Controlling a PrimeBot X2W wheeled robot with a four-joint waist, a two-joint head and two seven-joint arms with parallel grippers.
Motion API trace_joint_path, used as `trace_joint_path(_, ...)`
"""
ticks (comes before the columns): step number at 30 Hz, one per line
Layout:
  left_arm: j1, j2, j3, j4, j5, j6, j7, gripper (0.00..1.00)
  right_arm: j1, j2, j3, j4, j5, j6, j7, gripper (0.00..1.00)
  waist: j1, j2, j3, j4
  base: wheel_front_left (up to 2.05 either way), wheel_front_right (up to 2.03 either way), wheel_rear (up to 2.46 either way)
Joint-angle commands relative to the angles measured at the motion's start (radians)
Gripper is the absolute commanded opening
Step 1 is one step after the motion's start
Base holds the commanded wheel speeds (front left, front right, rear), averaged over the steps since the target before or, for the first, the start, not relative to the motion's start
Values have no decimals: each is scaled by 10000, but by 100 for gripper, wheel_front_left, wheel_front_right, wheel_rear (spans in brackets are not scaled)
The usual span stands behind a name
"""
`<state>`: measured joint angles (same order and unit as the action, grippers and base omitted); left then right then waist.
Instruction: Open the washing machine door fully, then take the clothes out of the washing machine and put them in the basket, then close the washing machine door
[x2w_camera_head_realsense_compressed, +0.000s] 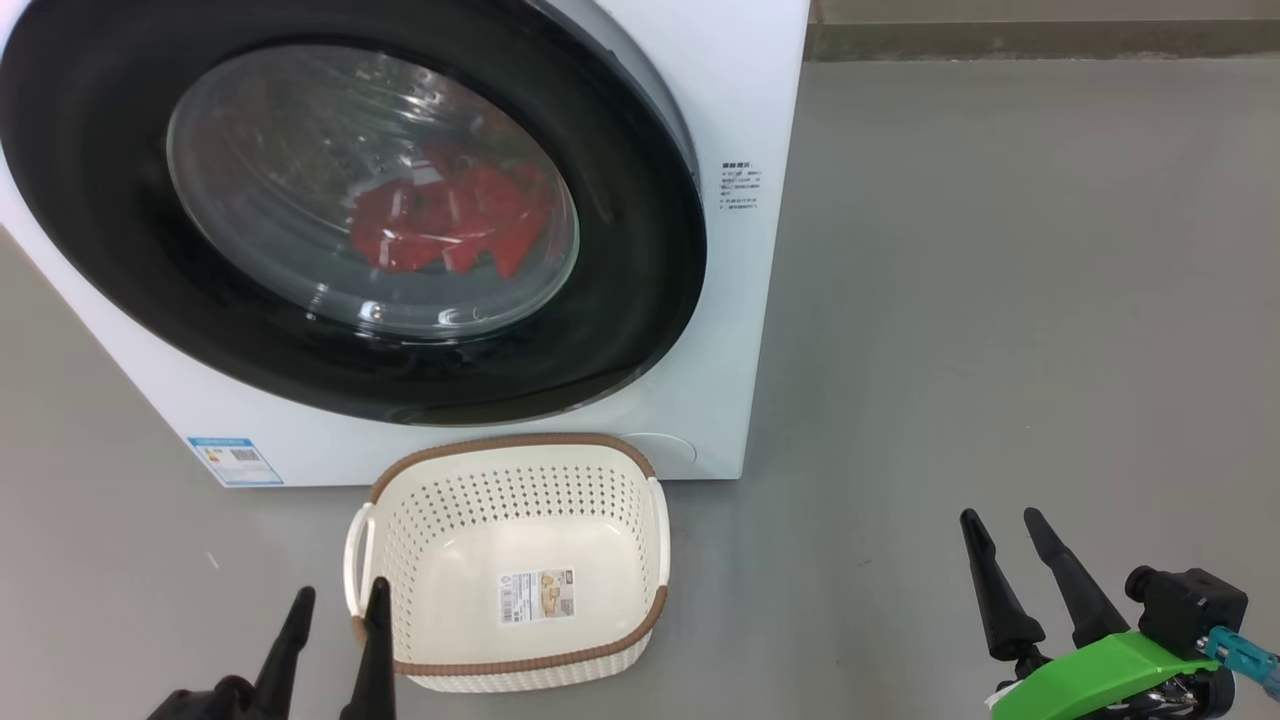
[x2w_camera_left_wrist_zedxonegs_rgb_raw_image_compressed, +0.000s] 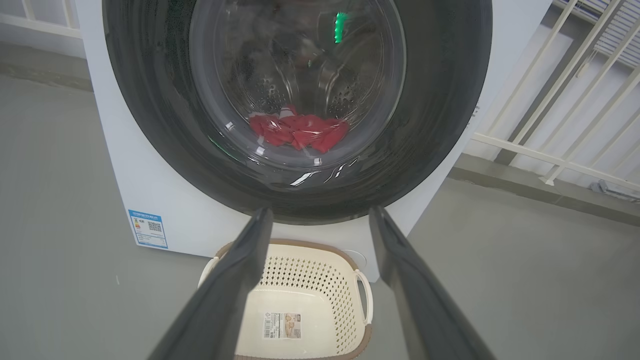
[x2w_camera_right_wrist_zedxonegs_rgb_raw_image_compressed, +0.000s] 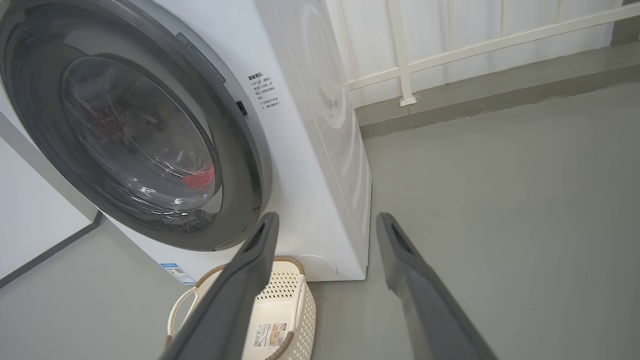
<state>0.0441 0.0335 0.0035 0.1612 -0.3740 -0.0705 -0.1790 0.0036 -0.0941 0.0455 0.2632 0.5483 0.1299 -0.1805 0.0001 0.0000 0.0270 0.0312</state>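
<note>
Head view: washing machine door (x2w_camera_head_realsense_compressed: 660, 250) sits 10 o'clock from my farther right gripper (x2w_camera_head_realsense_compressed: 998, 516); it and left gripper (x2w_camera_head_realsense_compressed: 342, 588) gape empty.

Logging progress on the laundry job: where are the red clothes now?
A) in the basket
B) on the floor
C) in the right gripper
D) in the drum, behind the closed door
D: the red clothes lie in the drum behind the glass of the closed washing machine door, while the basket holds just its paper label.

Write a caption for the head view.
Washing machine door shut, red clothes inside, empty basket in front, left end effector and right end effector open.
</note>
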Motion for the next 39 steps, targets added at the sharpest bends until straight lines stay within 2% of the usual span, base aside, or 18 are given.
trace_joint_path(1, -50, 141, 226, -337, 341, 40, -172, 100, -59, -162, 178, -223, -283, 6, -164, 100, 0, 0, 26, 2, 0, 0, 0)
trace_joint_path(22, 122, 168, 91, -454, 2694, 45, -825, 100, 200, -166, -141, -211, -2417, 8, -810, 100, 0, 0, 191, 49, 0, 0, 0)
trace_joint_path(39, 59, 168, 48, -169, 2263, -319, -828, 100, 375, 38, -513, -271, -2113, 8, -812, 100, 0, 0, 251, -6, 0, 0, 0)
